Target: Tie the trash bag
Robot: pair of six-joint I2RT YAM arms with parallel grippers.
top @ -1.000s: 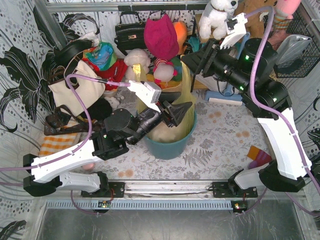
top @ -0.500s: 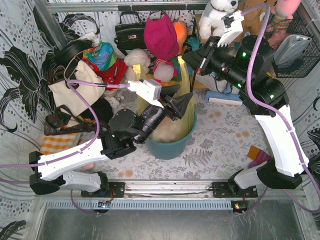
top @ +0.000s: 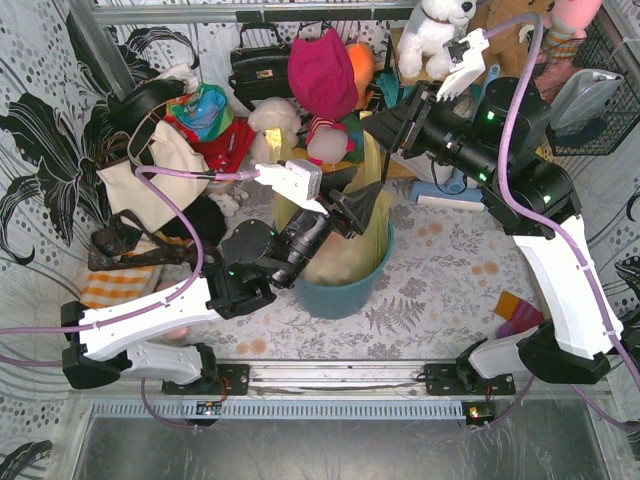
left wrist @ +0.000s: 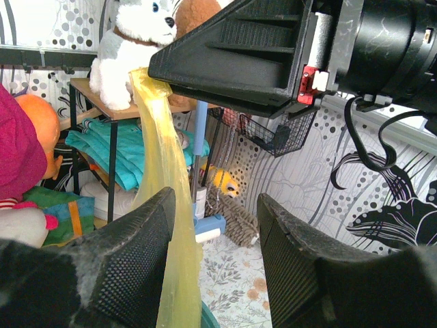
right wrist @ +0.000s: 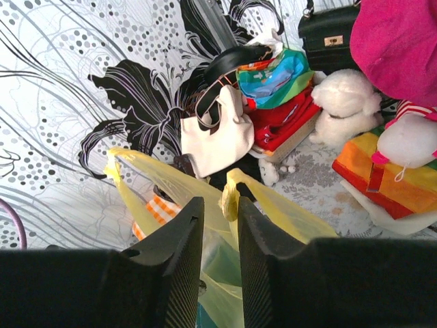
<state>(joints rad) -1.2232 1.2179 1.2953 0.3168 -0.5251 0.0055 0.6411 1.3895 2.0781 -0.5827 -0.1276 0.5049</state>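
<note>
The right hand (right wrist: 220, 207) has its jaws drawn close together, pinching a corner of the bag (top: 372, 170). It holds that corner high above the bin (top: 340, 295), so the yellow plastic rises from the rim as one narrow taut strip. In the right wrist view the pinched tip shows just past the fingertips, and another corner of the bag sticks up free off to the left.

The left hand (left wrist: 215, 203) is open, jaws well apart, holding nothing. It hovers over the bin beside the strip. In its own view the strip runs down past the inner edge of one finger (left wrist: 130, 253) and stands apart from the other; whether it touches the first I cannot tell.

The rest of the bag sits inside the bin, pale and full, its plastic standing up inside the rim. The bin stands near the middle of the patterned surface (top: 440, 270), between the two arms.

Left of the bin leans a cream tote (top: 165, 180). Behind it lie plush toys and a black handbag (top: 260, 65), with a white plush dog (top: 435, 35) on a shelf beyond the right arm.
</note>
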